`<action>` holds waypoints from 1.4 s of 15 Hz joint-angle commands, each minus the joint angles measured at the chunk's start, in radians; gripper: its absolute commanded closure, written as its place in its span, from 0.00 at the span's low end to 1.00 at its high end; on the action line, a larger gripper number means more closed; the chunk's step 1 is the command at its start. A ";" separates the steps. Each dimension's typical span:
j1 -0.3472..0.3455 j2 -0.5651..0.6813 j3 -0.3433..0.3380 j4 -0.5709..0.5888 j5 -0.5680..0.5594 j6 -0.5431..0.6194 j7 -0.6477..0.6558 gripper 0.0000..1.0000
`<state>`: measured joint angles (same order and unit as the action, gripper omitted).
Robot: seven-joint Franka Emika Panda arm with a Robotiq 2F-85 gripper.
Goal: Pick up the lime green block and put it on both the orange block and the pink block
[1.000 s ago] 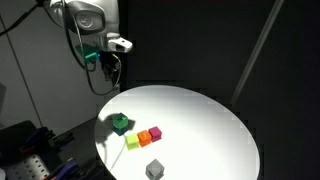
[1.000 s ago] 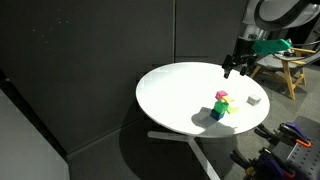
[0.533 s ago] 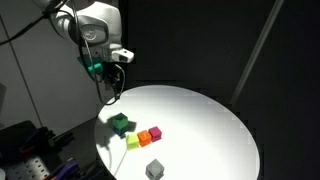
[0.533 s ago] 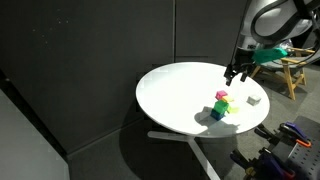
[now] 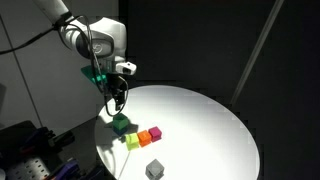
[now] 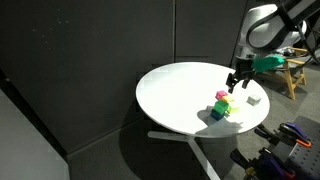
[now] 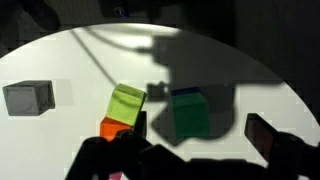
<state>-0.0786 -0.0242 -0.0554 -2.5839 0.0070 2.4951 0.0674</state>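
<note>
Approach step, grasp not begun yet: the tool [image 5: 116, 97] is hovering w/ jaws spread wide, carrying nothing, right above the green block [image 5: 121, 123]. The block is sitting on the blue block, near the orange block [image 5: 145, 137] & pink block [image 5: 156, 131]. Next, prob.: lowering straight down, straddling it, then closing.

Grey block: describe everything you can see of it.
The grey block is a small cube, plain matte grey, with flat faces and crisp edges; its material cannot be told. It sits flat and upright on the white round table, fairly near the rim and clearly apart from the other blocks, which are bunched together. Nothing but the table touches it.
</note>
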 commanded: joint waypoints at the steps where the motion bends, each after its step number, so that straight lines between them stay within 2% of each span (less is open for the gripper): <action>1: -0.002 0.046 -0.011 0.021 -0.020 0.031 -0.007 0.00; 10: 0.013 0.109 -0.009 0.017 -0.018 0.129 0.053 0.00; 21: 0.019 0.191 -0.016 0.067 -0.026 0.150 0.052 0.00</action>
<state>-0.0719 0.1351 -0.0593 -2.5528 0.0069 2.6431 0.0945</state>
